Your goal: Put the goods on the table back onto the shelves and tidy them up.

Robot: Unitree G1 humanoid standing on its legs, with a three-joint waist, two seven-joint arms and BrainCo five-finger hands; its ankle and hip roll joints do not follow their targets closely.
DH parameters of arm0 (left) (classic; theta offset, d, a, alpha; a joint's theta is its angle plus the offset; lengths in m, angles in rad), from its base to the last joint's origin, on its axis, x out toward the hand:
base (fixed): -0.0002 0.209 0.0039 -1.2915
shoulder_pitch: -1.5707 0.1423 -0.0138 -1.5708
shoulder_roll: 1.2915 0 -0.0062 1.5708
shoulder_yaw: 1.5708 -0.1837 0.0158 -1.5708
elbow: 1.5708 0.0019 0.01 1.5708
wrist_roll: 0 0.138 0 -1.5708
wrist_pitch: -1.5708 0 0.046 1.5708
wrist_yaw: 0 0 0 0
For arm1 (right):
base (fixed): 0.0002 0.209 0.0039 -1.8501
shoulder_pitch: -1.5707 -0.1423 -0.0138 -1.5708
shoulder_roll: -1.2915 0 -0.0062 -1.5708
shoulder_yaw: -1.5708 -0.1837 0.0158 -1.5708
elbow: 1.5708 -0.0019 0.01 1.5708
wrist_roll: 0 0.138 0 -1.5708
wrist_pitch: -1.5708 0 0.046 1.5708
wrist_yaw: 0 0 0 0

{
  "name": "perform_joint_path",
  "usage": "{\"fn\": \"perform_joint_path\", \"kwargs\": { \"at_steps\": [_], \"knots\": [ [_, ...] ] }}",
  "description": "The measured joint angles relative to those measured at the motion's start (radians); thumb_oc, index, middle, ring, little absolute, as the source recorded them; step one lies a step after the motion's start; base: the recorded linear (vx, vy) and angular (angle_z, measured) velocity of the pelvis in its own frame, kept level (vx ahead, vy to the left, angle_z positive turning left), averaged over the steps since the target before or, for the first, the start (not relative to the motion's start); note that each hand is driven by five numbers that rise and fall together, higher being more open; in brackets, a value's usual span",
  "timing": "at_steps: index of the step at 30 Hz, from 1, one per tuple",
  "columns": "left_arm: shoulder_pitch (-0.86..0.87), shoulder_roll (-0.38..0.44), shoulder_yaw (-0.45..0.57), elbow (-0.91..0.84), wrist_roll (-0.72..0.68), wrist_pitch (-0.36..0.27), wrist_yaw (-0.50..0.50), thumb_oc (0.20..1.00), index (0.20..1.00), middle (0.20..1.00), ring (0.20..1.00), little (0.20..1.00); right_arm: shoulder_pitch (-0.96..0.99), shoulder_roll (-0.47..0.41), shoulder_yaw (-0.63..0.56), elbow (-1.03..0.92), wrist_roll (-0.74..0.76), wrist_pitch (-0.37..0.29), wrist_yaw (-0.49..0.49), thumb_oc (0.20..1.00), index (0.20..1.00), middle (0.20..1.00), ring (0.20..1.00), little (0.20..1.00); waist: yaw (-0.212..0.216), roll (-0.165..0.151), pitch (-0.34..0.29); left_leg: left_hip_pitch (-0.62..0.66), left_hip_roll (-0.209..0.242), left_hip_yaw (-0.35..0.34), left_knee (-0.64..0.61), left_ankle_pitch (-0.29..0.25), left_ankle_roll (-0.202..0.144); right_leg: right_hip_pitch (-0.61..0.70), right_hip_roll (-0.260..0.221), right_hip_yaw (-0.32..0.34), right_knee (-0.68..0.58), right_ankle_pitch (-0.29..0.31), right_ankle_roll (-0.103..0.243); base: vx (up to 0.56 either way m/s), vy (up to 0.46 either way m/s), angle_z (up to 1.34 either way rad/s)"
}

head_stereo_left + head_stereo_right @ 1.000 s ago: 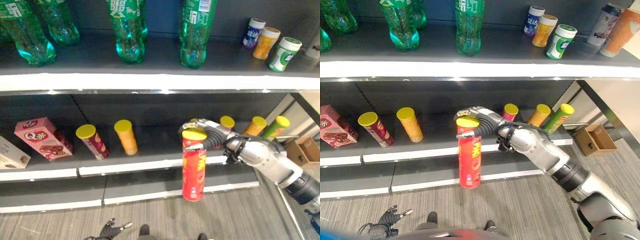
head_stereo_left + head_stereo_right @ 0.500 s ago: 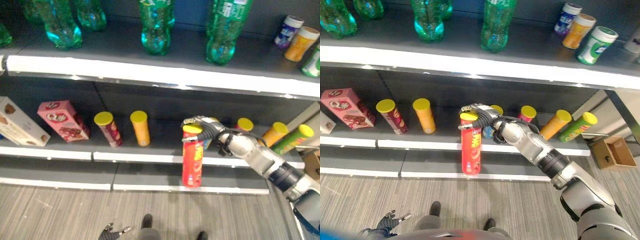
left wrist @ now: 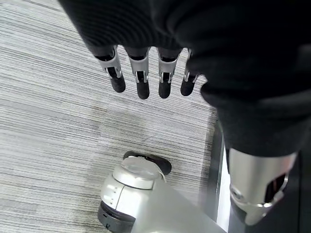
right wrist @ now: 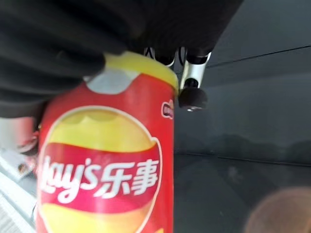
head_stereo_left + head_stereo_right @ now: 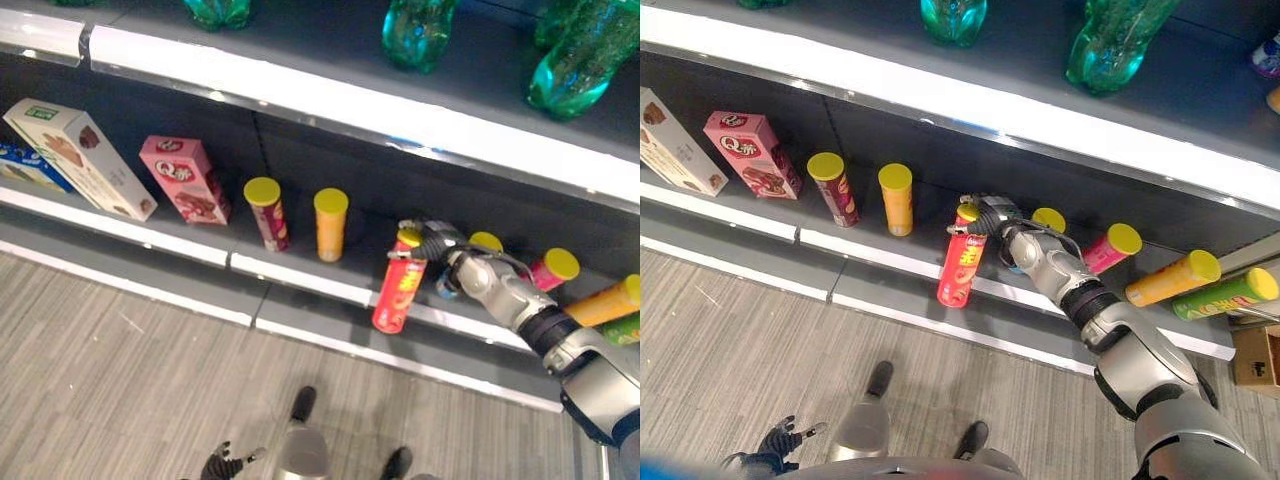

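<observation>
A tall red chip can (image 5: 400,292) with a yellow lid hangs in front of the lower shelf (image 5: 300,283), leaning with its lid end toward the shelf. My right hand (image 5: 433,243) is shut on its top, the fingers (image 4: 192,82) curled over the lid of the can (image 4: 107,160). The can's bottom end is below the shelf's white front edge. My left hand (image 3: 141,77) hangs low over the grey floor with relaxed, straight fingers and holds nothing.
On the lower shelf stand a maroon can (image 5: 266,212) and an orange can (image 5: 330,222), left of the held can. A pink can (image 5: 552,268) and an orange can (image 5: 605,300) stand to the right. A pink box (image 5: 186,178) and a white box (image 5: 80,158) stand further left. Green bottles (image 5: 417,25) are above.
The whole picture has shifted and tilted as the camera moved. The red can stays in my right hand and now leans instead of hanging upright.
</observation>
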Motion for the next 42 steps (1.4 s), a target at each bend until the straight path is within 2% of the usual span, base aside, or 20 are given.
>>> {"fn": "perform_joint_path", "kwargs": {
  "at_steps": [4, 16, 23, 27, 32, 42],
  "knots": [
    [-0.006, 0.001, -0.003, -0.003, -0.021, 0.000, 0.002, 1.000, 1.000, 1.000, 1.000, 1.000, -0.002, 0.000, -0.053, 0.002, -0.002, 0.030, -0.067, 0.200, 0.200, 0.200, 0.200, 0.200, 0.002, 0.005, 0.004, -0.014, -0.001, -0.002, -0.001, 0.001, -0.001, -0.012, 0.000, -0.003, 0.001, 0.001, -0.002, -0.02, 0.035, 0.02],
    [-0.028, 0.001, -0.007, 0.007, -0.021, -0.001, 0.011, 1.000, 1.000, 1.000, 1.000, 1.000, -0.003, 0.000, -0.073, 0.005, -0.038, 0.040, -0.130, 0.200, 0.200, 0.200, 0.200, 0.200, 0.001, 0.019, 0.012, -0.026, -0.003, -0.012, 0.000, 0.002, -0.003, -0.017, 0.000, -0.016, 0.001, 0.000, -0.002, -0.01, 0.015, 0.03],
    [-0.029, -0.001, -0.018, 0.005, -0.022, -0.002, 0.028, 1.000, 1.000, 1.000, 1.000, 1.000, -0.001, 0.003, -0.111, 0.005, -0.080, 0.053, -0.184, 0.200, 0.200, 0.200, 0.200, 0.200, 0.005, 0.040, 0.026, -0.050, -0.007, -0.032, 0.000, 0.007, -0.004, -0.029, 0.001, -0.032, 0.002, 0.000, -0.002, -0.01, 0.017, 0.07],
    [-0.031, -0.001, -0.038, 0.000, -0.022, -0.007, 0.037, 1.000, 1.000, 1.000, 1.000, 1.000, 0.000, 0.019, -0.119, 0.005, -0.086, 0.055, -0.236, 0.200, 0.200, 0.200, 0.200, 0.200, 0.006, 0.039, 0.039, -0.052, -0.007, -0.034, 0.000, 0.007, -0.004, -0.030, 0.002, -0.033, 0.002, 0.000, -0.002, 0.00, 0.000, 0.00],
    [-0.050, -0.001, -0.043, -0.013, -0.022, -0.007, 0.039, 1.000, 1.000, 1.000, 1.000, 1.000, 0.014, 0.033, -0.188, -0.001, -0.121, 0.057, -0.292, 0.200, 0.200, 0.200, 0.200, 0.200, 0.007, 0.039, 0.056, -0.088, -0.009, -0.060, 0.000, 0.018, -0.010, -0.051, 0.006, -0.059, 0.002, 0.001, -0.003, -0.01, 0.007, 0.14],
    [-0.079, -0.001, -0.044, -0.015, -0.022, -0.008, 0.041, 1.000, 1.000, 1.000, 1.000, 1.000, 0.025, 0.032, -0.228, -0.118, -0.159, 0.051, -0.367, 0.200, 0.200, 0.200, 0.200, 0.200, 0.015, 0.042, 0.093, -0.102, -0.011, -0.061, -0.001, 0.019, -0.010, -0.064, 0.005, -0.060, 0.002, 0.001, -0.004, 0.00, 0.002, 0.01]
  ]
}}
